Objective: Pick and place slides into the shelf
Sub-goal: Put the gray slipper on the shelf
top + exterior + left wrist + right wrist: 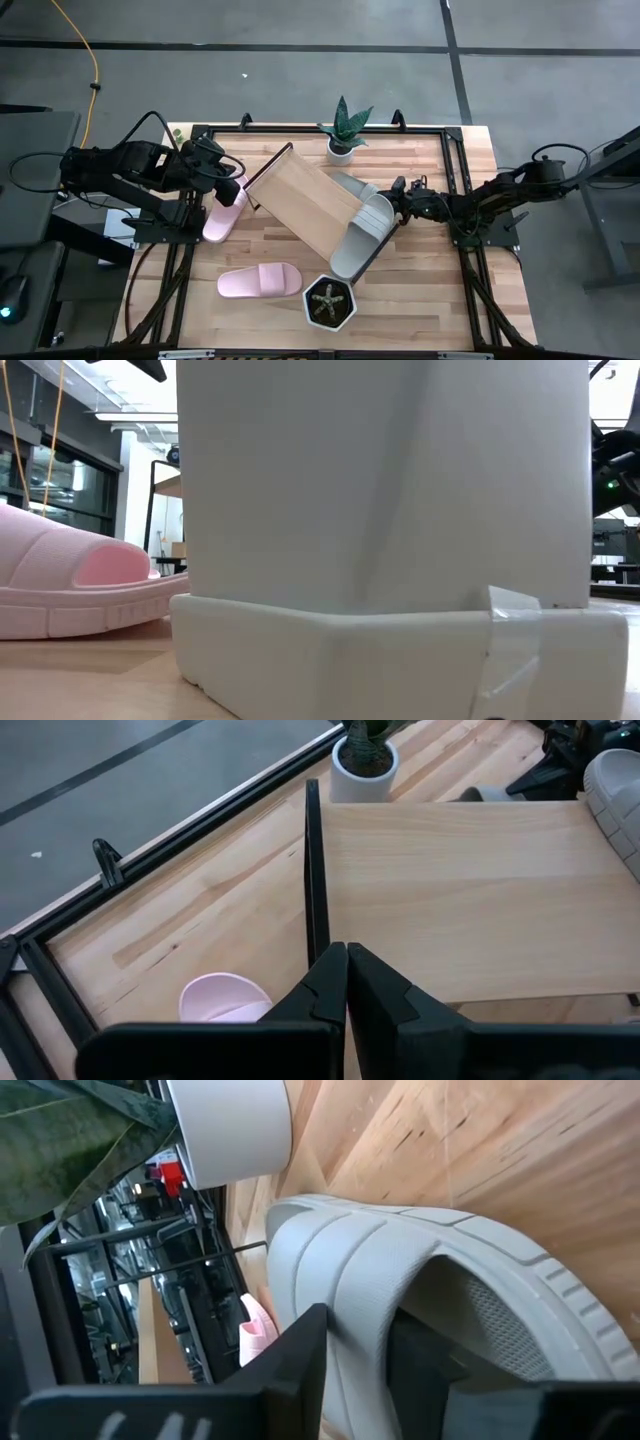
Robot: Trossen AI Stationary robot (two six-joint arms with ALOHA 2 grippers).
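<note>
Grey-beige slide (374,215) lies on the table by the shelf, its strap between the right claw's fingers: picking up looks underway; next, grip and lift. Left claw (232,180), fingers together and empty, hovers beside a pink slide (224,212).

Two pale pink slides (259,281) lie on the light wood table (440,290); of two grey-beige slides (362,236) with ribbed straps, one rests on the table too, one on the paler wooden shelf (305,200), its end frames apparently black. Both plant pots (340,150) are white.

Right gripper (393,207) closes on grey slide (368,222) on table.
</note>
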